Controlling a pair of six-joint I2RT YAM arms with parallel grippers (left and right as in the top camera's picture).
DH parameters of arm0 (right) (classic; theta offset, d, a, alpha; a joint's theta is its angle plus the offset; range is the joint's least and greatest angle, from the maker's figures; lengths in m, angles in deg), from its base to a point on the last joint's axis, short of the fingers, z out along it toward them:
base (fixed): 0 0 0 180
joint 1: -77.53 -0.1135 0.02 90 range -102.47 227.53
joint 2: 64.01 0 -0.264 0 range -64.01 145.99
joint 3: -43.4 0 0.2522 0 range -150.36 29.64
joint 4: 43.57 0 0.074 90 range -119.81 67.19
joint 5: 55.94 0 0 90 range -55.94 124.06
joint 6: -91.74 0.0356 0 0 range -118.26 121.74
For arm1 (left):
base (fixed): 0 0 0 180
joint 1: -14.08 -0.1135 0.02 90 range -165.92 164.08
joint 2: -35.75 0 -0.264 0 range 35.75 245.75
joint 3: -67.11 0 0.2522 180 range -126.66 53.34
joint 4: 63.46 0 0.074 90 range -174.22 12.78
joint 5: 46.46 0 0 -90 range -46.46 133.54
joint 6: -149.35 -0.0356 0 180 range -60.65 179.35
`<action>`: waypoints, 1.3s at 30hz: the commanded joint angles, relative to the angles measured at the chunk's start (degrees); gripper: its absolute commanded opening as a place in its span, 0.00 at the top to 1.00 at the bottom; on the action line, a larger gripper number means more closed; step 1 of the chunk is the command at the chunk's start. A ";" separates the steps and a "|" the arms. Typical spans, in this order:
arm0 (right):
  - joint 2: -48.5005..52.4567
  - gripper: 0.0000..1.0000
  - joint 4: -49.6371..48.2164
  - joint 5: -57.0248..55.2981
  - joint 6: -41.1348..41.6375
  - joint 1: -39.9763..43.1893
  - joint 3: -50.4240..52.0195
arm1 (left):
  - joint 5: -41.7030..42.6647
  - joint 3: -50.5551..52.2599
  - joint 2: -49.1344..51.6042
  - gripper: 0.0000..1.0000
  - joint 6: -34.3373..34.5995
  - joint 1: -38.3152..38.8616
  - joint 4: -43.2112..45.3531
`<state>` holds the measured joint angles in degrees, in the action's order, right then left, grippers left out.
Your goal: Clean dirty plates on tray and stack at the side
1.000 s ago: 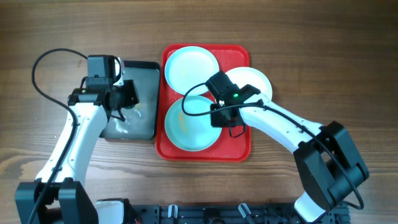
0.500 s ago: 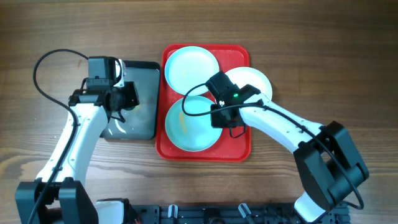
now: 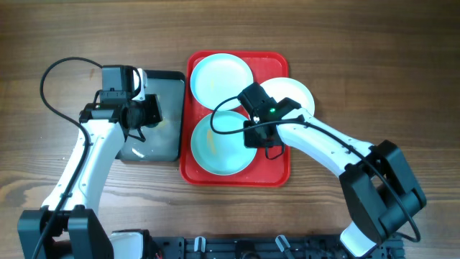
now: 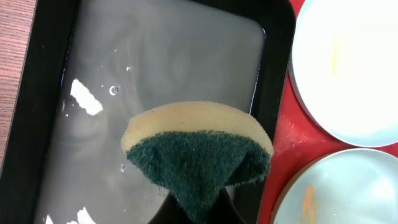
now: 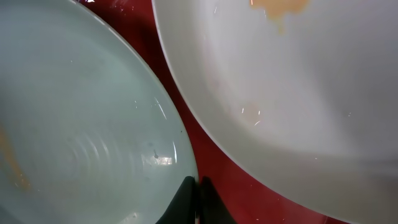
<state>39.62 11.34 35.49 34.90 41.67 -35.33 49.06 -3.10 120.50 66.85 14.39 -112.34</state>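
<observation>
Sponge (image 4: 198,158) is hanging clamped in my left gripper (image 4: 194,210); plate (image 3: 219,147) at the tray (image 3: 277,169)'s near edge is lying leftward, beside my closed right gripper (image 5: 195,193).

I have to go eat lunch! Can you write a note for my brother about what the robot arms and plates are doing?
Left gripper: shut on the sponge, above the water in the black pan.
Right gripper: shut at the rim of the near pale blue plate; a real pinch is unclear.
Plates: that one, the far pale blue plate and the white plate sit on the red tray, the white one overhanging its right rim.
Done: sponge in hand. Left: wipe the plates (orange smears show), stack them beside the tray.
</observation>
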 commanded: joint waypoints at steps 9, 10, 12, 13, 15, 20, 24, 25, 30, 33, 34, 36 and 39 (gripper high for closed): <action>-1.53 0.96 -0.17 -0.09 0.02 0.13 -0.15 | -2.14 0.33 2.10 0.96 -1.33 -0.15 1.25; -1.53 0.96 -0.42 -0.11 0.02 0.13 -0.15 | -2.14 0.33 2.45 0.96 -1.33 -0.15 1.64; -1.51 0.96 -1.40 -0.11 0.00 0.13 -0.15 | -2.16 0.33 3.04 0.96 -1.33 -0.15 2.19; -1.51 0.96 -1.79 -0.11 0.02 0.13 -0.15 | -2.16 0.33 3.04 0.96 -1.33 -0.15 2.16; -1.51 0.96 -2.10 -0.11 0.00 0.13 -0.15 | -1.81 0.33 3.04 0.96 -1.29 -0.07 2.08; -1.49 0.96 -1.75 -0.31 0.11 0.13 -0.15 | 0.46 0.33 3.04 0.96 -1.31 1.38 1.64; -1.49 0.85 0.11 -0.28 1.60 0.13 -0.15 | 0.42 0.33 3.04 0.96 -1.33 2.64 1.88; -1.49 0.81 0.22 -0.28 1.55 0.13 -0.13 | 0.42 0.33 3.04 0.96 -1.33 2.86 1.97; -1.46 0.75 -0.42 -0.31 1.70 0.13 0.37 | 0.42 0.33 3.04 0.96 -1.31 2.91 1.97; -1.46 0.77 -2.78 -0.28 3.06 0.13 2.58 | 0.44 0.33 3.04 0.96 -1.31 2.91 1.97; -1.46 0.82 -2.93 -0.26 3.02 0.13 2.73 | 0.44 0.33 3.04 0.96 -1.31 2.91 1.97; -1.46 0.90 -3.63 -0.26 3.04 0.15 2.73 | 0.44 0.33 3.04 0.96 -1.31 2.91 1.97; -1.46 0.94 -3.65 -0.28 3.06 0.15 2.73 | 0.44 0.33 3.04 0.96 -1.31 2.91 1.95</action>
<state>39.54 7.95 35.49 37.18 41.67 -33.14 48.60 -3.10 123.19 66.85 17.10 -110.61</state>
